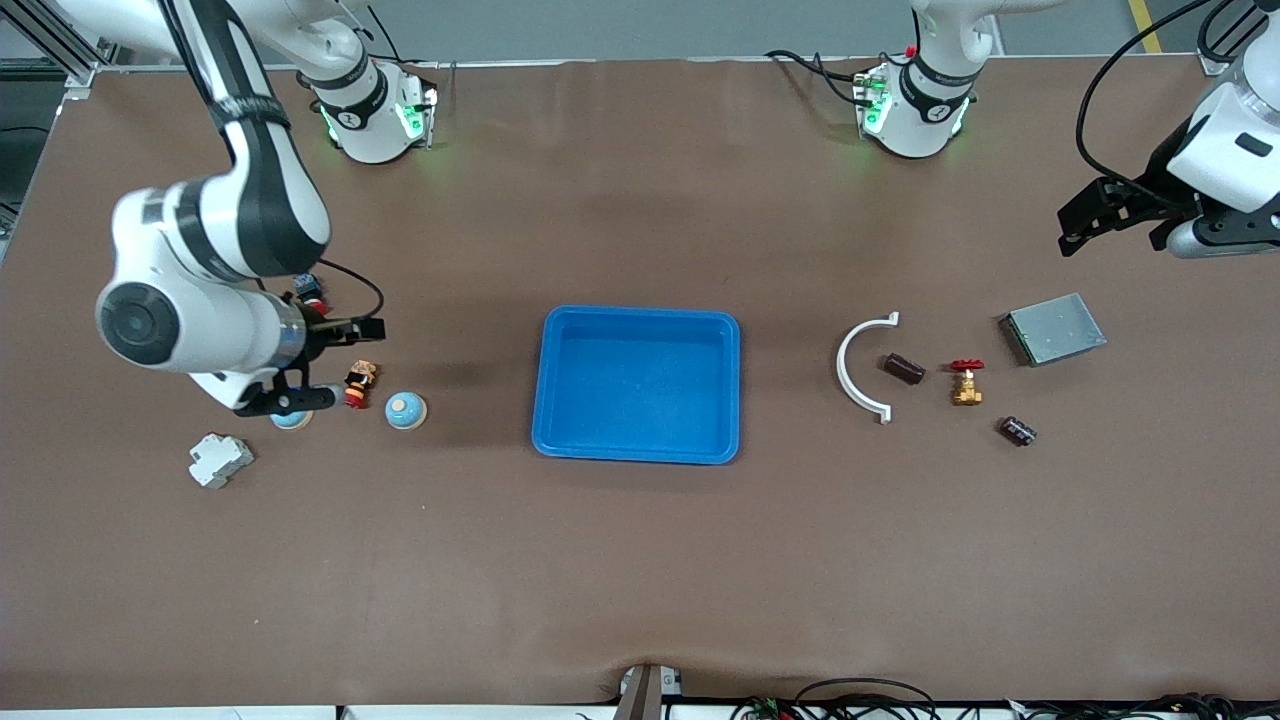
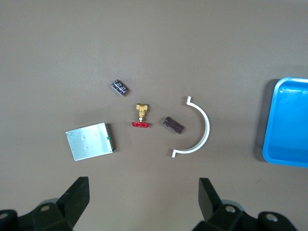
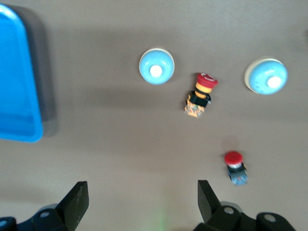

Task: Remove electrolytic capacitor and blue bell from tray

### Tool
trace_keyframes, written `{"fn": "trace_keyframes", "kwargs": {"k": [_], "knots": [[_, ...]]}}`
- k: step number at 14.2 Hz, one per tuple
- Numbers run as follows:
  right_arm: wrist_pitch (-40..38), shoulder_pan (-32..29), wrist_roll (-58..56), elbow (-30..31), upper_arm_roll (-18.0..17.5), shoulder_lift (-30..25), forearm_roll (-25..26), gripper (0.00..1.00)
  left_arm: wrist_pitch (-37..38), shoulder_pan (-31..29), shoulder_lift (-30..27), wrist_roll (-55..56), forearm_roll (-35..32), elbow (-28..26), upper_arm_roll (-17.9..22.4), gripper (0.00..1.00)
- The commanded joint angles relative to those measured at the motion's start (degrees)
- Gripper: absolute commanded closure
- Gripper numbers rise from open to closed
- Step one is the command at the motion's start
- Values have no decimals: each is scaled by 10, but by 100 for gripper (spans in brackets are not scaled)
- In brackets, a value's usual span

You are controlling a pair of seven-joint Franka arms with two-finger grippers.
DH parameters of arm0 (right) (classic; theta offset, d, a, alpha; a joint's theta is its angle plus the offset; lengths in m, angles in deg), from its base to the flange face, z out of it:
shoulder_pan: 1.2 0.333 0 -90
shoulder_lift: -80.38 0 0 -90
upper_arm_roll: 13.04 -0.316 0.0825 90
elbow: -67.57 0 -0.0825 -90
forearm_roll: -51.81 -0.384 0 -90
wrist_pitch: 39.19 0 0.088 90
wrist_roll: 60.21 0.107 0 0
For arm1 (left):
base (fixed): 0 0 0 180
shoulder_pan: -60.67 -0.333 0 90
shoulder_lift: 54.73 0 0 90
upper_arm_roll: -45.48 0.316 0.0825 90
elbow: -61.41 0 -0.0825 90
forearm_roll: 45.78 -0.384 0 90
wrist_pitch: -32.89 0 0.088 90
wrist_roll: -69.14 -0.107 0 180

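Two dark capacitors lie toward the left arm's end of the table, one (image 1: 903,368) beside a white curved clip (image 1: 860,368) and one (image 1: 1018,431) nearer the front camera. Both show in the left wrist view (image 2: 173,126) (image 2: 120,87). Two blue bells sit toward the right arm's end, one (image 1: 406,411) in the open and one (image 1: 291,418) partly hidden under the right gripper. Both show in the right wrist view (image 3: 156,66) (image 3: 266,76). My right gripper (image 1: 330,365) (image 3: 142,199) is open and empty above them. My left gripper (image 1: 1115,225) (image 2: 144,197) is open and empty, high over the table's end.
A blue tray (image 1: 640,385) lies empty at the table's middle. A brass valve with a red handle (image 1: 966,382) and a metal box (image 1: 1055,328) lie by the capacitors. Two red push buttons (image 1: 360,385) (image 1: 310,290) and a white breaker (image 1: 220,460) lie by the bells.
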Motion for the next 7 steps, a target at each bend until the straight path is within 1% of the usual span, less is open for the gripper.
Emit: {"fn": "trace_keyframes", "kwargs": {"k": [1,7], "knots": [[-50,-3,12,-10,1,-45,15,0,1,-1,-18,-11,11,-8,1,0],[-104,-18,11,-11,1,-132,39,0,2,-2,-13,2,11,-4,0,0]]}}
